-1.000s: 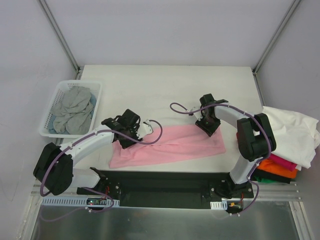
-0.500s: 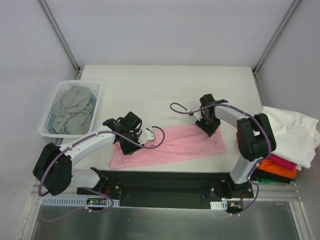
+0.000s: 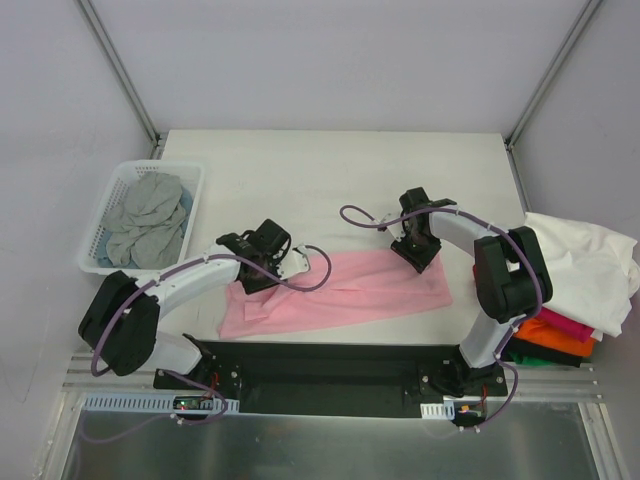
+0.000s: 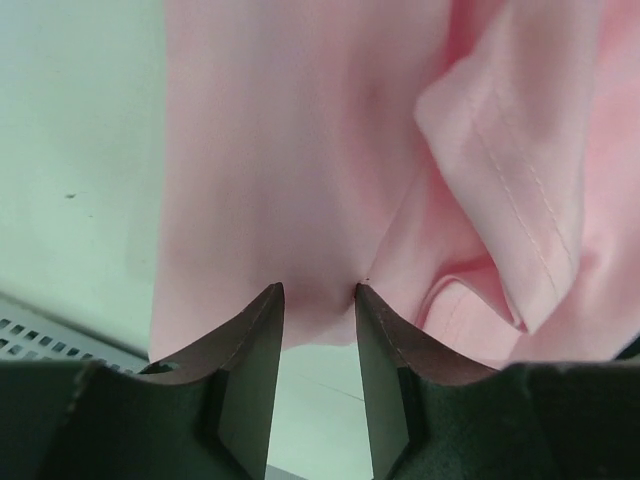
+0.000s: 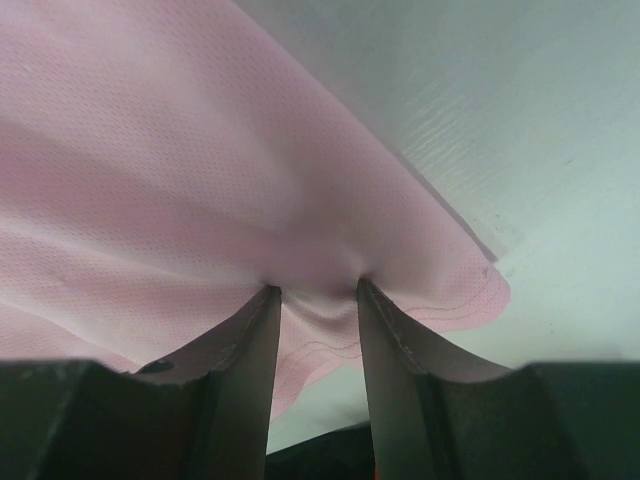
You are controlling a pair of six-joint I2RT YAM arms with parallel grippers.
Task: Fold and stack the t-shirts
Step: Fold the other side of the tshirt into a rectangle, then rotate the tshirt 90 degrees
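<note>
The pink t-shirt lies in a long strip near the front edge of the table. It is soft, light and floppy, so it will likely sag and wrinkle. It is best held by its edges and corners. The left gripper is closing over its left end. The right gripper is part open at its far right corner. The white basket at the table's left edge holds crumpled grey t-shirts.
</note>
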